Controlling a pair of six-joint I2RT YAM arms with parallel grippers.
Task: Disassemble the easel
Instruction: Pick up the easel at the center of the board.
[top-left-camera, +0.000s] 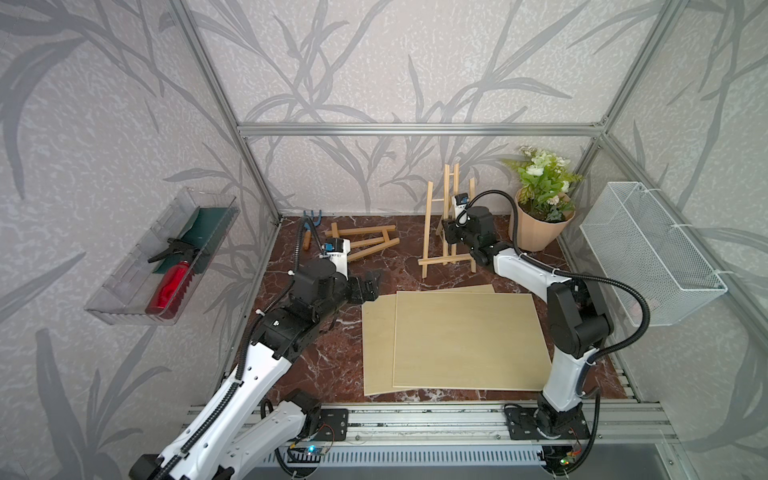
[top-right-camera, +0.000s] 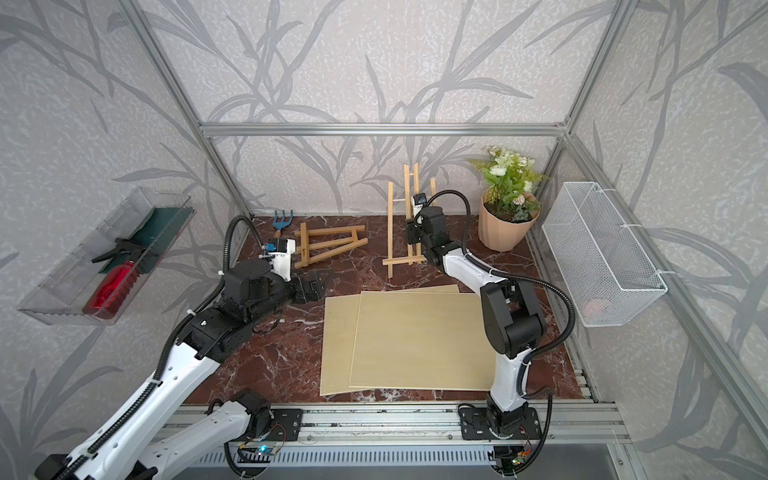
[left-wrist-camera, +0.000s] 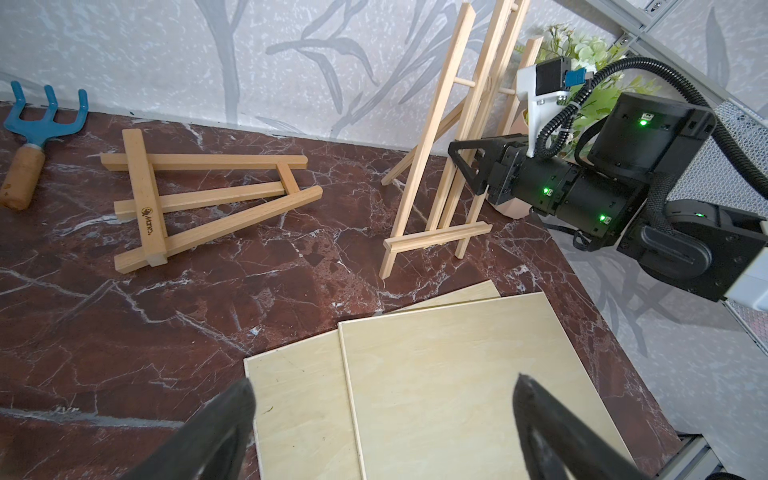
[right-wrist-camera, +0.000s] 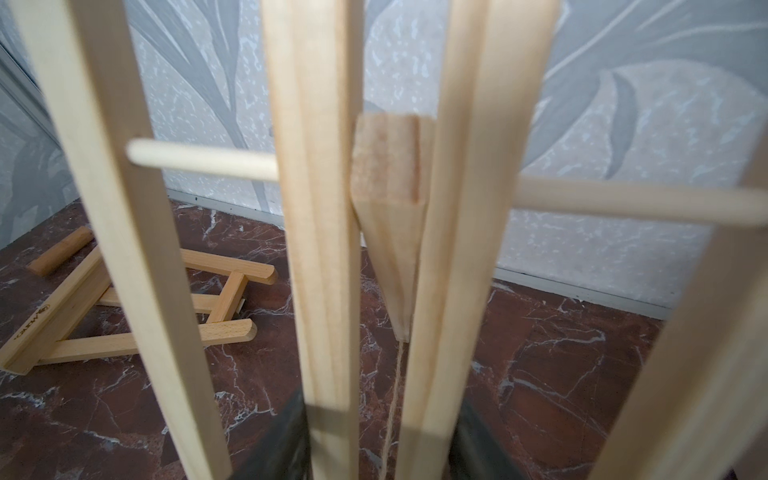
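Note:
A light-wood easel stands upright at the back right of the marble table. My right gripper is closing on its two middle slats. A black finger is on each outer side, low on the frame. A string hangs between the slats. My left gripper hovers open over the far left corner of the plywood boards, holding nothing.
A second, darker easel lies flat at the back left, beside a blue hand rake. Two plywood boards cover the middle. A potted plant stands to the right of the upright easel. A wire basket hangs on the right wall.

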